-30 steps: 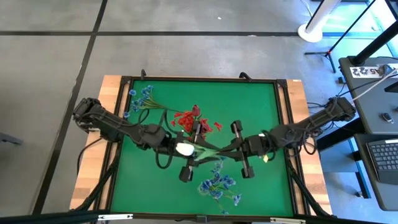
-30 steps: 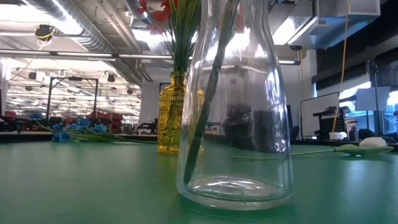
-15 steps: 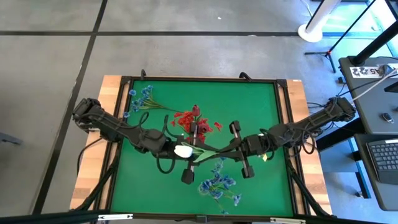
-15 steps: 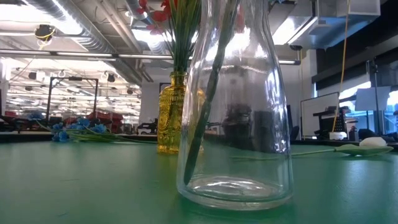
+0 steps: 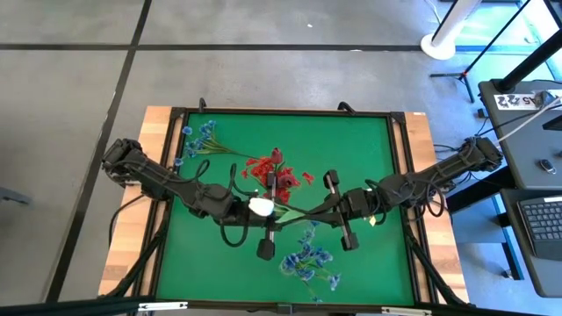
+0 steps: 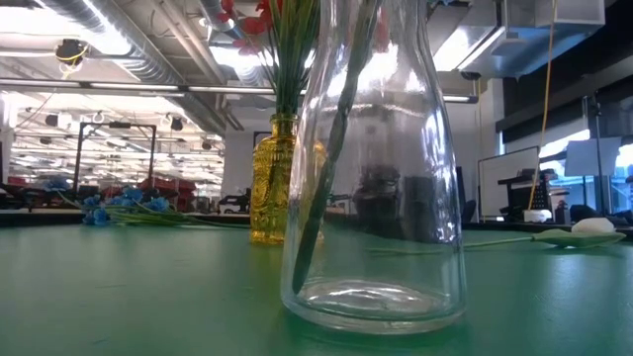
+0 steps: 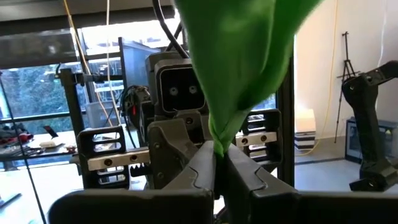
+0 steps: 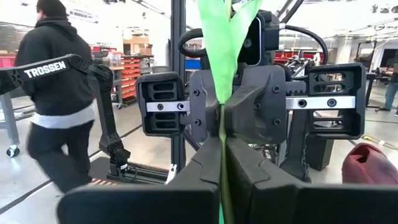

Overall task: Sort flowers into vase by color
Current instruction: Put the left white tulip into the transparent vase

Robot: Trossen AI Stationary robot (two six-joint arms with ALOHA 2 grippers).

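A white-budded flower [image 5: 259,207] on a green stem with leaves [image 5: 293,214] hangs in the air over the middle of the green table, between my two grippers. My left gripper [image 7: 219,159] is shut on it near the bud. My right gripper [image 8: 222,148] is shut on it farther along and faces the left one. Red flowers [image 5: 274,167] stand in an amber vase [image 6: 273,178]. Blue flowers [image 5: 307,260] top a clear glass vase [image 6: 374,168], whose stem [image 6: 331,148] leans inside. More blue flowers [image 5: 200,139] lie at the far left. My left gripper pinches the flower between its two fingers at the base of a broad green leaf [image 7: 219,142]. It comes level from the table's left. The bud lies back over the gripper, clear of the table. My right gripper pinches the thin stem [image 8: 222,127] between its two fingers. It comes level from the table's right, and the leaves [image 8: 225,31] stand just beyond its fingertips.
Another white bud [image 6: 593,225] on a long stem lies on the table at the right, under my right arm. A person [image 8: 59,93] walks in the room behind. A raised dark frame [image 5: 290,112] borders the green mat.
My left gripper has shut on the flower beside the bud and turned slightly. The bud has shifted a little toward the table's right. My right gripper has kept its hold and stayed in place.
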